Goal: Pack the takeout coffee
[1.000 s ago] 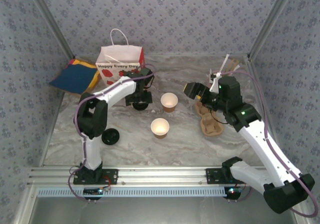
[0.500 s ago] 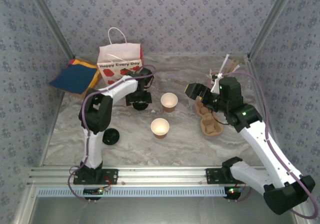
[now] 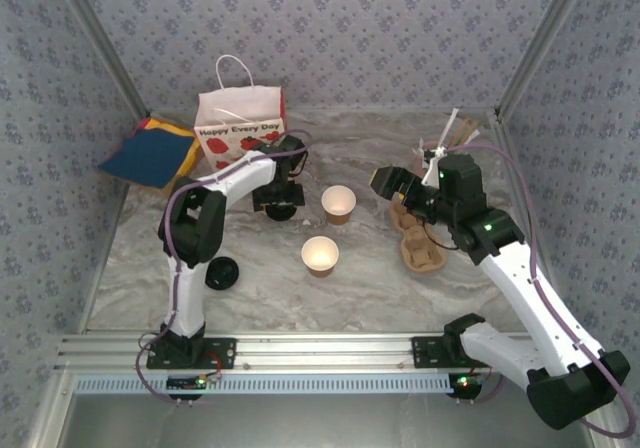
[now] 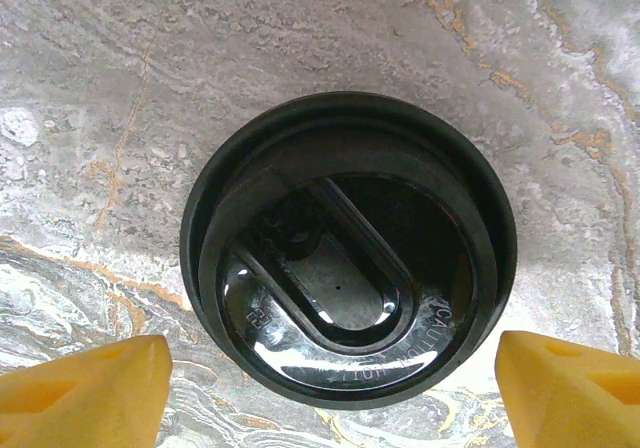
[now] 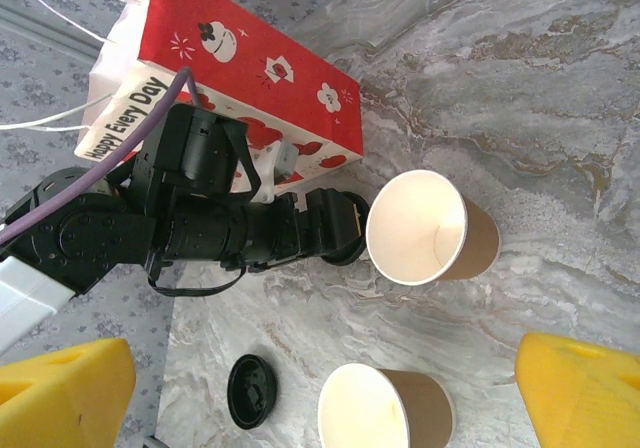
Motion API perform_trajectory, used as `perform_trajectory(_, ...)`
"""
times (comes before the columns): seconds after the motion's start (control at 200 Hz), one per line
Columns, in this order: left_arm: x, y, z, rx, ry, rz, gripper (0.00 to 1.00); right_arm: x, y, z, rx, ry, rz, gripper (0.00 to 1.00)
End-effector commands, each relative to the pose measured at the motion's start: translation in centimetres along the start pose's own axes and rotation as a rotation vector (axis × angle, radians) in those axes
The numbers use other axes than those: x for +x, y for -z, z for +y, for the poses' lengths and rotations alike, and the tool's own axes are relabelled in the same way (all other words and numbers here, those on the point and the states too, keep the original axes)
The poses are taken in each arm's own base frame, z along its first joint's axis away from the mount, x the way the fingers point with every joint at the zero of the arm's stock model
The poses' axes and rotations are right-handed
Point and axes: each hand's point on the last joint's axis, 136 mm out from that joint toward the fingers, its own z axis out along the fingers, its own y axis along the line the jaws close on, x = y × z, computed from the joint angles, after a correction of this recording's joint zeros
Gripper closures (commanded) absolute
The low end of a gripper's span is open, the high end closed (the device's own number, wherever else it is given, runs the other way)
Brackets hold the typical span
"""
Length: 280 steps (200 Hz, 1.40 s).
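Observation:
Two lidless brown paper cups stand upright on the marble table, one farther back (image 3: 338,204) (image 5: 430,228) and one nearer (image 3: 320,254) (image 5: 385,408). My left gripper (image 3: 279,200) (image 4: 330,383) hangs open straight over a round black lid (image 4: 350,248) lying flat just left of the far cup. Its yellow fingertips (image 4: 85,388) flank the lid's near rim without touching it. A second black lid (image 3: 220,273) (image 5: 250,390) lies near the left arm's base. My right gripper (image 3: 385,180) (image 5: 320,393) is open and empty, raised to the right of the cups.
A red and white gift bag (image 3: 240,123) (image 5: 230,68) stands behind the left gripper. A tan pulp cup carrier (image 3: 420,240) lies under the right arm, with a cup of straws (image 3: 440,153) behind it. A colourful cloth (image 3: 150,153) lies at the back left.
The left arm's elbow has shifted slightly to the right while its gripper stays over the lid. The right arm and the cups have not moved.

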Motion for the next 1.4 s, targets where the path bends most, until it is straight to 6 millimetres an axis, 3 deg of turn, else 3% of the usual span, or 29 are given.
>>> perform_trajectory(0.0,-0.2,-0.1,-0.3,-0.001,-0.021,0.008,0.15,-0.1,0.0,-0.1,-0.002,0.004,-0.004,0.0)
perform_trajectory(0.984,0.3,-2.1,-0.2,-0.006,-0.021,0.034,0.23,0.2,-0.1,-0.2,-0.005,-0.004,-0.001,0.0)
perform_trajectory(1.394,0.2,-1.3,-0.2,0.005,-0.016,0.023,0.36,0.2,-0.1,-0.2,-0.007,-0.007,-0.002,0.0)
